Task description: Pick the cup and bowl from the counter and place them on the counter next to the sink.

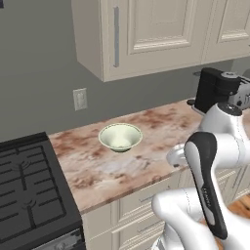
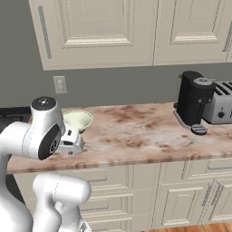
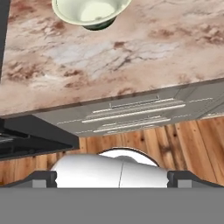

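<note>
The bowl (image 1: 120, 136) (image 2: 78, 120) is wide, shallow and pale cream-green, and it stands upright on the marbled counter (image 1: 97, 171) (image 2: 136, 131) near the stove. In the hand view the bowl (image 3: 89, 11) lies at the top edge, beyond a stretch of bare counter (image 3: 131, 52). My gripper (image 3: 112, 179) hangs above the counter's front edge, short of the bowl. It is open, its dark fingertips (image 3: 41, 178) stand far apart, and nothing is between them. The cup and the sink are out of view.
A black stove top (image 1: 29, 190) borders the counter on the left. A black coffee machine (image 2: 192, 102) and a grey toaster (image 2: 219, 104) stand at the right. Cream wall cabinets (image 1: 146, 34) hang overhead. Cabinet drawers (image 3: 131, 116) and wood floor (image 3: 175, 144) lie below the counter's edge.
</note>
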Motion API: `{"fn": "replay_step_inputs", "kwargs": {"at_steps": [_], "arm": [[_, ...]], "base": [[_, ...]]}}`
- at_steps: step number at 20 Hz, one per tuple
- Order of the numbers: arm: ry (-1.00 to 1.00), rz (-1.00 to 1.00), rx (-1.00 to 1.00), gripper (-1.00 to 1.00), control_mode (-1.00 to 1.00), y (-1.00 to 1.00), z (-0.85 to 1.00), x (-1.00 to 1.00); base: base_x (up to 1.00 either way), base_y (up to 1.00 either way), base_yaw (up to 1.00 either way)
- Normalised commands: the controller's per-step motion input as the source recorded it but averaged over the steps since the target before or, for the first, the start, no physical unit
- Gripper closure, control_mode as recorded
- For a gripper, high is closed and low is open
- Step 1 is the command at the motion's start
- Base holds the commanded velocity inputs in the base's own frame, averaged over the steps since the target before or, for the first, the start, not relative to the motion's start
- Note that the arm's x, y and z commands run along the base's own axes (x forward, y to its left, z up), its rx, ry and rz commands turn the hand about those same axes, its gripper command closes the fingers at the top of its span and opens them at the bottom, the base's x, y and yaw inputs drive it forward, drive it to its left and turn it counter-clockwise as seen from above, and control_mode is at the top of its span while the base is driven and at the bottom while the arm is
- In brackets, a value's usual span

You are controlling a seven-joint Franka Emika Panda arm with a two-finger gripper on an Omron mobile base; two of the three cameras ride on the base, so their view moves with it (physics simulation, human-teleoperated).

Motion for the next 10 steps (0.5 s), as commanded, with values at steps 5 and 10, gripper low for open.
{"fn": "replay_step_inputs", "kwargs": {"at_steps": [5,10], "arm": [[-0.11,-0.01,0.05,-1.0,-1.0,0.0,0.13,0.0],[-0.04,-0.12,0.01,-1.0,-1.0,0.01,0.01,0.42]], "base": [[0.0,0.0,0.0],[0.0,0.0,0.0]]}}
